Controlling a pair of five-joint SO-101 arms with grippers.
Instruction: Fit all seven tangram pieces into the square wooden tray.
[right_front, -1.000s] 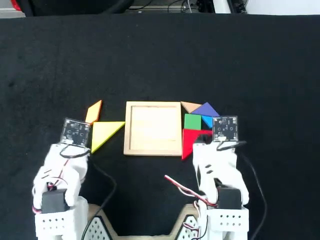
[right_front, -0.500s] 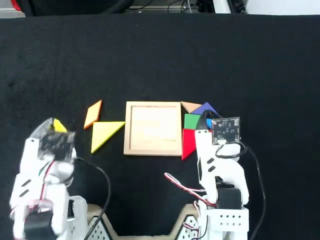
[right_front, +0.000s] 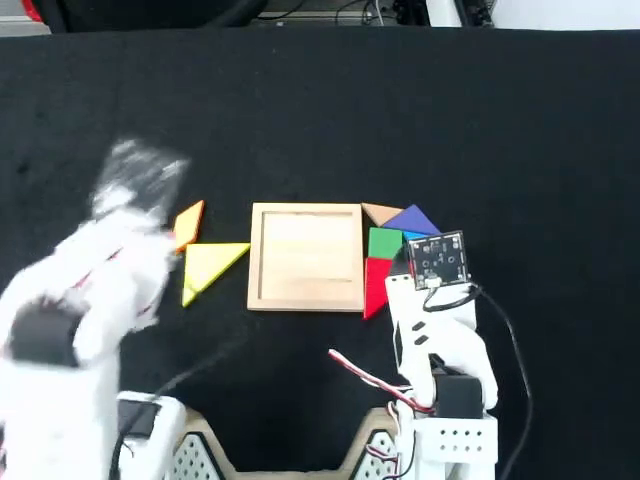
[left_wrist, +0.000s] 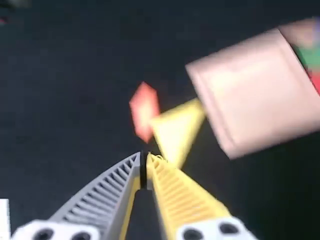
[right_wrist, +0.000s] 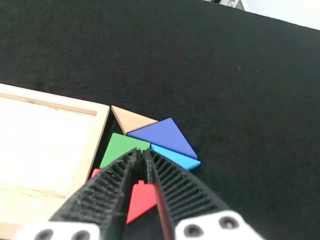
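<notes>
The square wooden tray (right_front: 306, 260) lies empty at mid-table. To its left lie a yellow triangle (right_front: 208, 266) and an orange parallelogram (right_front: 188, 224). Against its right side cluster a tan triangle (right_front: 378, 212), a dark blue triangle (right_front: 412, 218), a green square (right_front: 384, 243), a light blue piece (right_front: 413, 240) and a red triangle (right_front: 377, 283). My left gripper (left_wrist: 143, 159) is shut and empty, raised just short of the yellow triangle (left_wrist: 176, 131). My right gripper (right_wrist: 141, 151) is shut and empty, hovering over the green square (right_wrist: 120, 149) and red triangle (right_wrist: 140, 197).
The left arm (right_front: 100, 270) stands tall and blurred at the table's left. The right arm (right_front: 435, 330) rises from its base at the front edge. Black cloth covers the table, with open room beyond the tray.
The left arm has swung up and outward to the left, then forward toward the orange and yellow pieces. The right arm has edged slightly forward over the red triangle.
</notes>
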